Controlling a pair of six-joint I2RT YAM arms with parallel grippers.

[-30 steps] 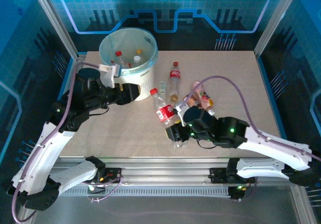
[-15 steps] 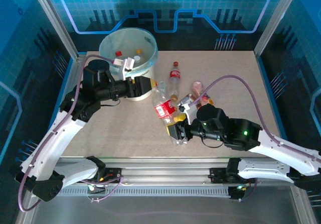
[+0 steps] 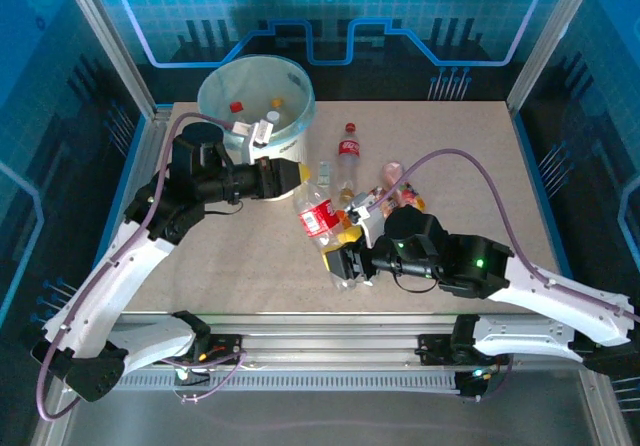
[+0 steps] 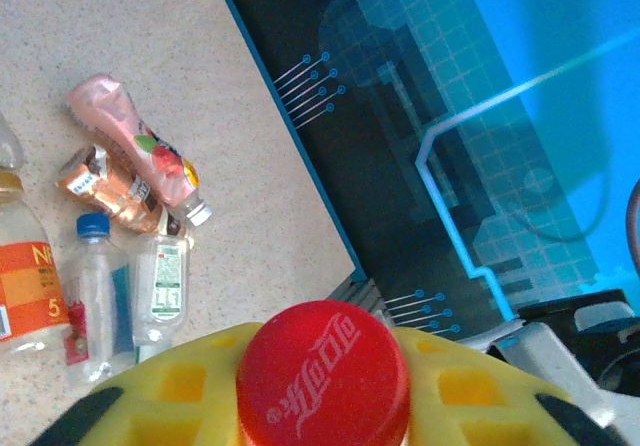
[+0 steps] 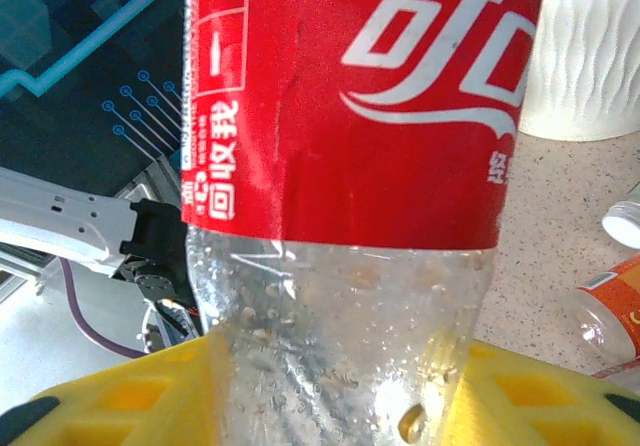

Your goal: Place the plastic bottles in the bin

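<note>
A clear plastic bottle (image 3: 320,221) with a red label is held off the table between both arms. My left gripper (image 3: 298,188) is shut on its red cap (image 4: 322,371), with yellow fingers (image 4: 150,398) on either side. My right gripper (image 3: 345,266) holds the bottle's clear lower body (image 5: 340,346), its fingers (image 5: 130,406) pressed against both sides. The bin (image 3: 305,86) stands at the back left, behind the left wrist, with a few bottles (image 3: 240,108) inside. Its whitish wall (image 5: 590,46) shows in the right wrist view.
More bottles lie on the table: a red-labelled one (image 3: 347,156) right of the bin and a cluster (image 3: 402,194) beyond the right gripper. In the left wrist view these include a pink bottle (image 4: 135,141), a blue-capped one (image 4: 95,296) and an orange-labelled one (image 4: 25,286).
The left arm moved slightly beside the bin and its gripper closed on the cap. The right gripper has lifted the bottle and tilted it towards the left arm.
</note>
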